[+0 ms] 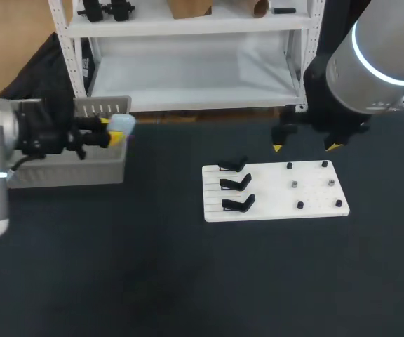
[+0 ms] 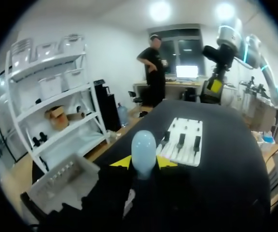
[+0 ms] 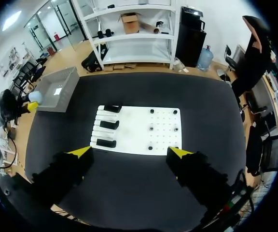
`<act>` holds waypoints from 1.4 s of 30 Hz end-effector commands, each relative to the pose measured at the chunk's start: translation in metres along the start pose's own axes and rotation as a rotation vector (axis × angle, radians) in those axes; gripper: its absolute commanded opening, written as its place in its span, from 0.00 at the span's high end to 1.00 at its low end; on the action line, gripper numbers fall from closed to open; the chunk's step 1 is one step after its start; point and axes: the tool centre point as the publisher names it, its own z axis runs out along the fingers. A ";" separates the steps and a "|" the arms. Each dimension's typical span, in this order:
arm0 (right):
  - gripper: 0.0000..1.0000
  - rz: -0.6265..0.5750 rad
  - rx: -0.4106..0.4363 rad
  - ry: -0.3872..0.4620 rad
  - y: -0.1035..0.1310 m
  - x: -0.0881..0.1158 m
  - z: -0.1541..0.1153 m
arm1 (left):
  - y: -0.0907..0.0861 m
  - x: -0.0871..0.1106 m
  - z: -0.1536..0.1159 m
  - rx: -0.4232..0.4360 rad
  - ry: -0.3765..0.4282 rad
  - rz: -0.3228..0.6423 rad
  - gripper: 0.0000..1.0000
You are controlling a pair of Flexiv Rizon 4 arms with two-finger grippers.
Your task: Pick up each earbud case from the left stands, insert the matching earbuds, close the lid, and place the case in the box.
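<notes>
A pale blue earbud case (image 1: 123,124) with its lid shut is pinched between the yellow tips of my left gripper (image 1: 113,130), over the rear right corner of the grey box (image 1: 69,168). In the left wrist view the case (image 2: 144,151) stands up between the fingers of that gripper (image 2: 143,162), with the box (image 2: 64,181) below and to one side. My right gripper (image 1: 306,147) hangs open above the far edge of the white board (image 1: 272,210), nothing between its fingers. Three black stands (image 1: 236,184) on the board's left hold no cases.
The board's right half carries several black pegs (image 1: 299,205) and two small grey pieces (image 1: 294,184). From the right wrist view, my open right gripper (image 3: 129,152) looks down on the board (image 3: 139,137), the box (image 3: 57,89) and the held case (image 3: 33,96). Dark tabletop surrounds them.
</notes>
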 end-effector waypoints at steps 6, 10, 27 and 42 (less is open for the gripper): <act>0.00 0.003 0.002 -0.010 0.000 0.003 -0.001 | 0.044 0.036 -0.012 -0.230 -0.023 -0.095 1.00; 0.00 0.003 0.002 -0.010 0.000 0.003 -0.001 | 0.072 0.053 -0.004 -0.247 -0.030 -0.124 1.00; 0.00 0.003 0.002 -0.010 0.000 0.003 -0.001 | 0.152 0.085 0.047 -0.221 -0.006 -0.185 1.00; 0.00 0.003 0.002 -0.010 0.000 0.003 -0.001 | 0.127 0.077 0.034 -0.241 -0.037 -0.169 0.00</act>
